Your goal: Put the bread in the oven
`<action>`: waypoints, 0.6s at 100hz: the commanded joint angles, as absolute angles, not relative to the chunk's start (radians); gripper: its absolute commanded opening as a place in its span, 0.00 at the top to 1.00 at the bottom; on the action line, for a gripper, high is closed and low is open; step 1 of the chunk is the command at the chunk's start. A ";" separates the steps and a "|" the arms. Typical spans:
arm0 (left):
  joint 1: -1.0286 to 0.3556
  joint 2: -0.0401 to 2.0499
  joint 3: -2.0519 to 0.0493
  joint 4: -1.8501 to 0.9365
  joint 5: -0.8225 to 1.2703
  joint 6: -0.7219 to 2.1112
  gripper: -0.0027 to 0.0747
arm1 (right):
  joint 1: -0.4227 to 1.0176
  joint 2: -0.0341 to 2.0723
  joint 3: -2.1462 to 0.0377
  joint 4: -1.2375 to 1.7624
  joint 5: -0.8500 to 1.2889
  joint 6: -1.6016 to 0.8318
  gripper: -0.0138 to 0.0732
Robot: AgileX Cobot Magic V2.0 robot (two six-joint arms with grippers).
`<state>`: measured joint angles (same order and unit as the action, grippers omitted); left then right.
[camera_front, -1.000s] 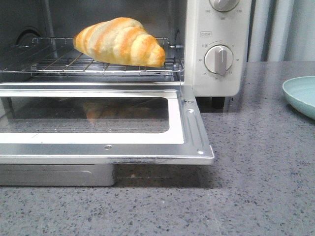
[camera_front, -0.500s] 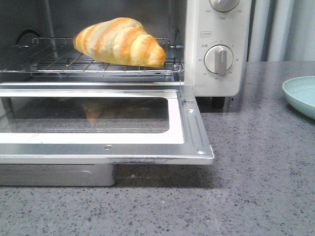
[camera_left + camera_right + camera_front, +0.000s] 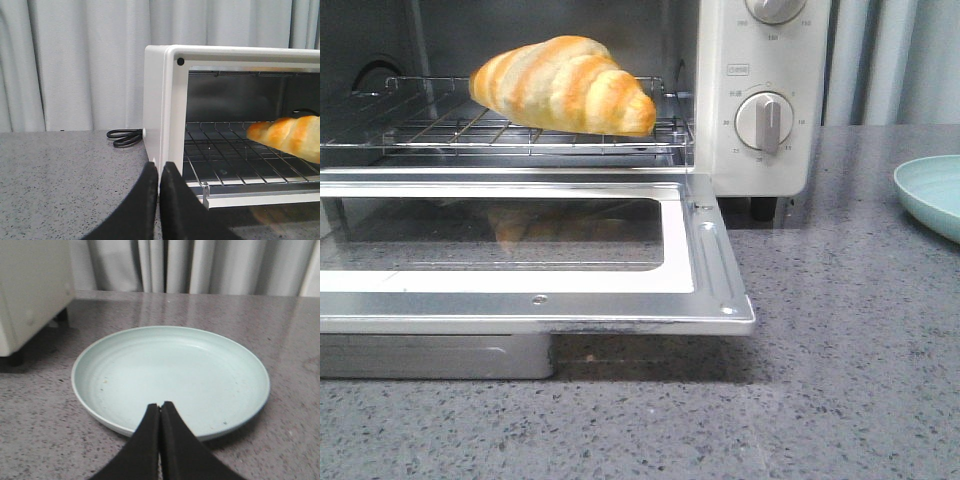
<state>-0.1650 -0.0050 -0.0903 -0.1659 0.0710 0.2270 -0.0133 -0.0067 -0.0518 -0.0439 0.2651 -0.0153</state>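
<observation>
The golden-orange bread (image 3: pixel 565 84) lies on the wire rack (image 3: pixel 430 125) inside the cream-white oven (image 3: pixel 760 150), whose glass door (image 3: pixel 710 250) hangs open and flat. In the left wrist view the bread (image 3: pixel 290 137) shows at the rack's far side. My left gripper (image 3: pixel 158 167) is shut and empty, in front of the oven's left front corner (image 3: pixel 165 100). Held over the near rim of a pale green plate (image 3: pixel 170 375), my right gripper (image 3: pixel 160 406) is shut with nothing in it. Neither gripper appears in the front view.
The pale green plate (image 3: pixel 932 192) sits on the grey speckled counter to the right of the oven. A black cord (image 3: pixel 125 136) lies coiled behind the oven's left side. Curtains hang at the back. The open door juts out over the counter.
</observation>
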 commanded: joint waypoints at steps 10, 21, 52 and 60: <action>-0.161 -0.034 -0.117 -0.174 -0.007 0.222 0.99 | -0.092 -0.030 -0.042 -0.007 0.177 -0.010 0.93; -0.161 -0.034 -0.117 -0.174 -0.007 0.222 0.99 | -0.131 -0.030 -0.009 0.013 0.172 -0.010 0.93; -0.161 -0.034 -0.117 -0.174 -0.007 0.222 0.99 | -0.075 -0.030 0.023 -0.024 0.190 -0.008 0.93; -0.161 -0.034 -0.117 -0.174 -0.007 0.222 0.99 | -0.045 -0.030 0.023 -0.046 0.193 -0.008 0.93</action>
